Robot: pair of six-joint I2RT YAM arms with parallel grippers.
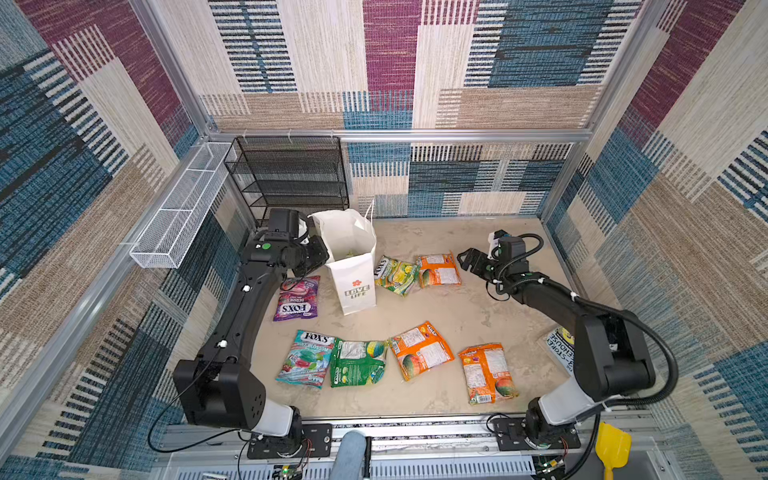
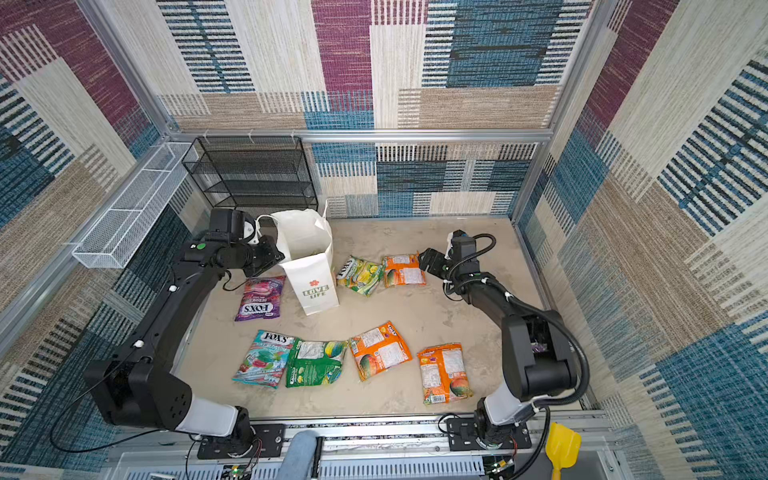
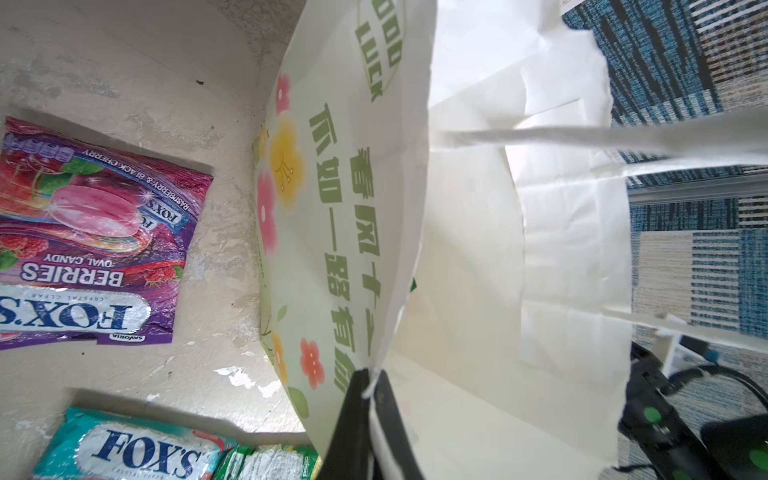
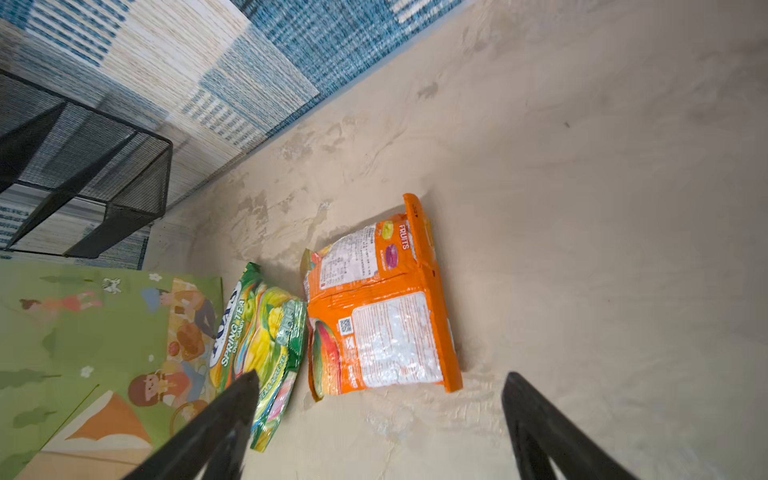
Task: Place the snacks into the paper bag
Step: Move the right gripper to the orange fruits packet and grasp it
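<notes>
Bag (image 1: 351, 270): stood open, left pincer (image 3: 370, 386) clamped on its rim.
Right pincer (image 4: 380, 376): apart, empty.
Snacks (image 1: 422, 350): seven lay outside bag.

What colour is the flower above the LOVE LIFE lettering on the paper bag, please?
The flower is red, clearest in a top view.

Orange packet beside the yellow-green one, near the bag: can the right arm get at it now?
Probably yes. The right pincer stands open, facing the orange packet, with only bare table between. The yellow-green packet lies close beside it, not over it.
</notes>
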